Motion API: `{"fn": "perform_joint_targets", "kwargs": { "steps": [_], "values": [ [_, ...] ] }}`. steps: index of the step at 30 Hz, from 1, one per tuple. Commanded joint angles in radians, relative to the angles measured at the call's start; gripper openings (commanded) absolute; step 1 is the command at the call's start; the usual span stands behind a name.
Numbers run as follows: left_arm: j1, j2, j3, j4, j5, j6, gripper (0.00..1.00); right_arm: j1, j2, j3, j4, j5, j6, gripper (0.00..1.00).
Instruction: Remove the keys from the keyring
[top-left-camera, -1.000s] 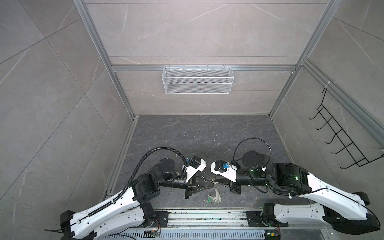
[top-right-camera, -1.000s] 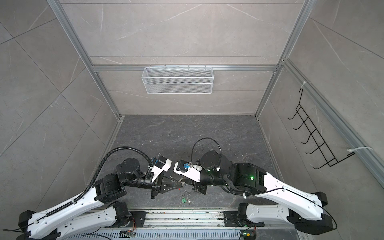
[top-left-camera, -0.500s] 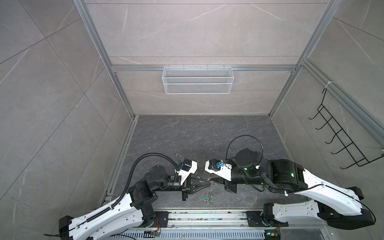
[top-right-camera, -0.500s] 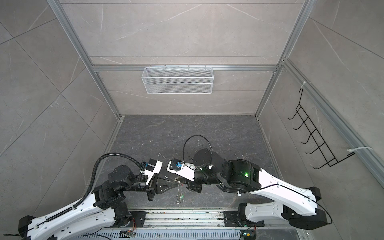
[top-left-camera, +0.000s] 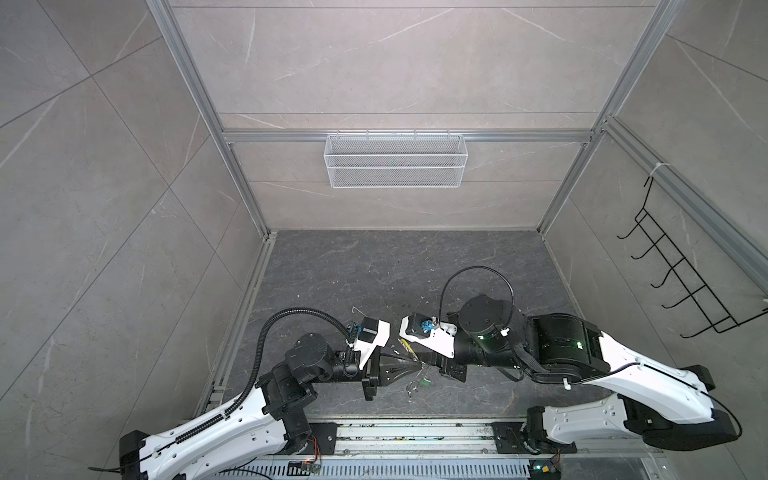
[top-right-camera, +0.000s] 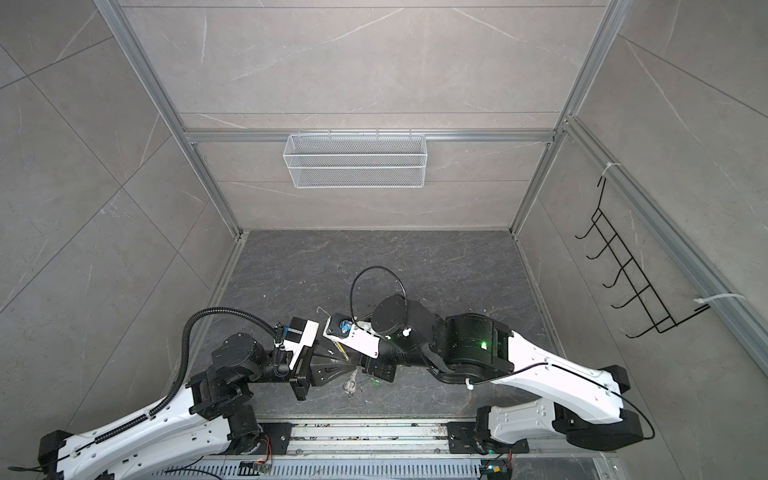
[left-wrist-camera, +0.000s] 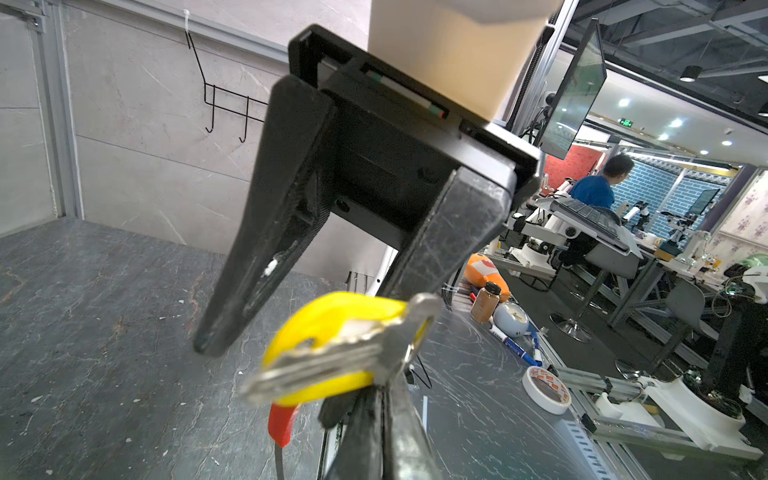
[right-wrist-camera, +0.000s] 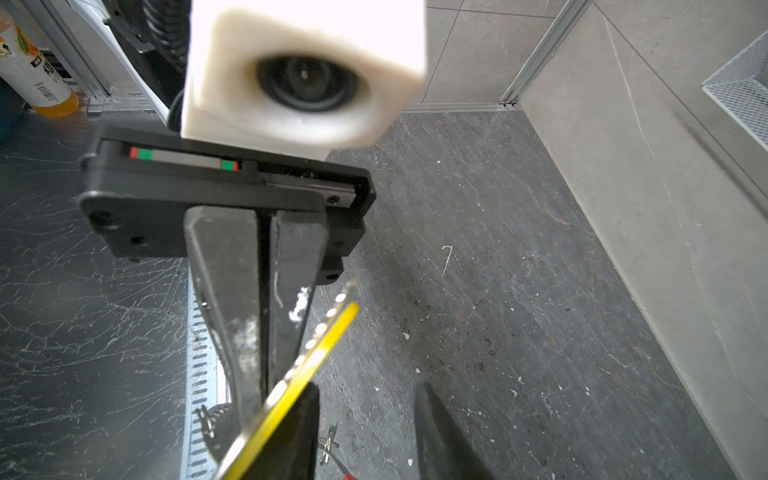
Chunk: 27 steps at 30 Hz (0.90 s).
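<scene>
Yellow plastic now stands free between the jaws of your right claw (right-wrist-camera: 365, 388). Over the last second those jaws have spread and they now stand released. In the right wrist view the yellow key (left-wrist-camera: 328, 328) only leans on one finger. Your left claw (top-left-camera: 415, 367) has stayed clenched throughout. Its tips meet right at the key's metal head, though just what they pinch there I cannot tell. Another key (left-wrist-camera: 280, 422) shows as a red plastic head and a bit of metal blade just under the yellow key. The spot where both claws meet has hardly moved; it is above the tabletop (top-left-camera: 374, 270), near the middle of its front edge. The mint key (top-left-camera: 424, 379) is a green speck just below them, and I cannot tell whether it hangs or lies. My reading is that the yellow key is not yet off, so you will need a fresh hold on it before pulling again.
</scene>
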Motion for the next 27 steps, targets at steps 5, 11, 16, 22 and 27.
{"fn": "perform_joint_targets", "kwargs": {
  "steps": [5,11,16,22,27],
  "values": [
    [0.007,-0.005,-0.006,0.046,-0.056,-0.011,0.0,0.033,0.027,0.046,0.02,-0.001,-0.001,0.46],
    [0.007,-0.014,-0.033,0.098,-0.094,-0.02,0.0,0.053,0.076,0.116,-0.028,0.052,0.016,0.47],
    [0.009,-0.038,-0.099,0.225,-0.19,-0.029,0.0,0.086,0.119,0.158,-0.061,0.114,0.019,0.48],
    [0.008,-0.074,-0.135,0.323,-0.219,0.007,0.0,0.099,0.132,0.166,-0.053,0.154,0.018,0.48],
    [0.008,-0.09,-0.135,0.309,-0.232,0.025,0.0,0.107,0.092,0.144,0.007,0.171,0.023,0.49]
  ]
}}
